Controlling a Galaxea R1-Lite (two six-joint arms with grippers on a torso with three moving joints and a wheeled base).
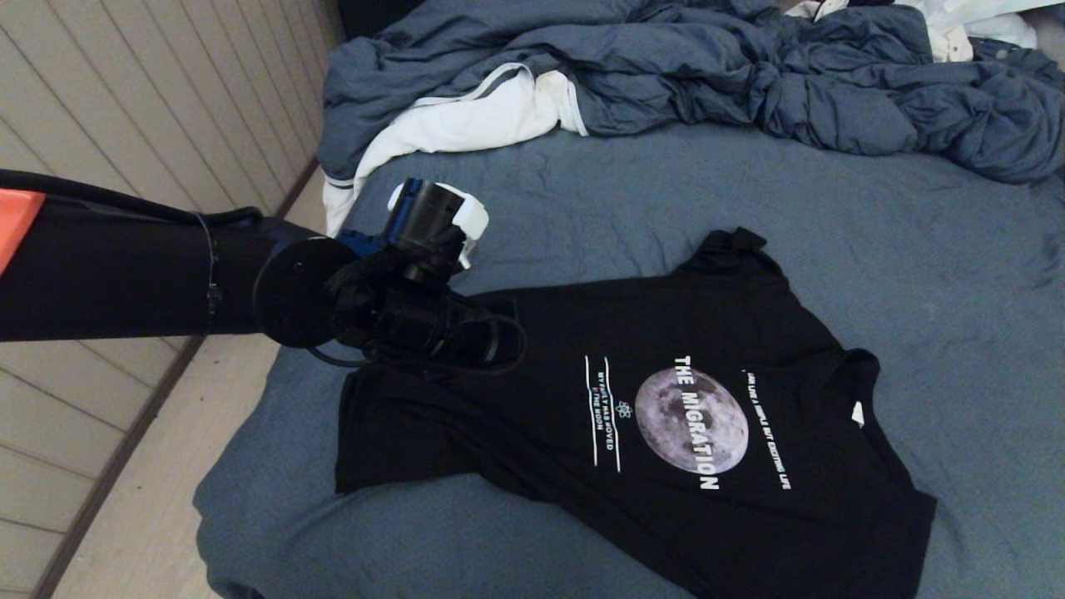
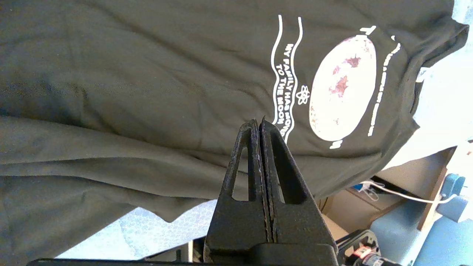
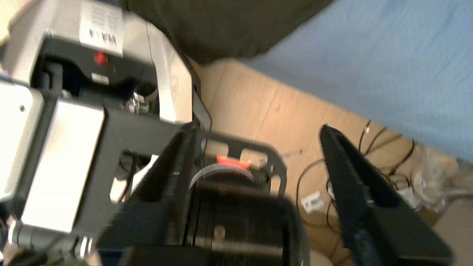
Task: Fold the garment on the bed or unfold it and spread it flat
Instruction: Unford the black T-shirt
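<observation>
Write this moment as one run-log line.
garment: spread print-up on bed | left gripper: shut, empty, over garment | right gripper: open, empty, off the bed's edge

Head view looks down the bed (image 1: 915, 249); left wrist view, close, shares its garment (image 1: 666, 399).

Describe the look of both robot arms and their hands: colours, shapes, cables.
The left arm is a thick black tube with an orange patch near its base, a round black joint disc, looped black cables and a white-capped wrist camera. The left hand has two matte black, tapering fingers with triangular cut-outs. The right hand has the same black, ribbed, wedge-shaped fingers.
</observation>
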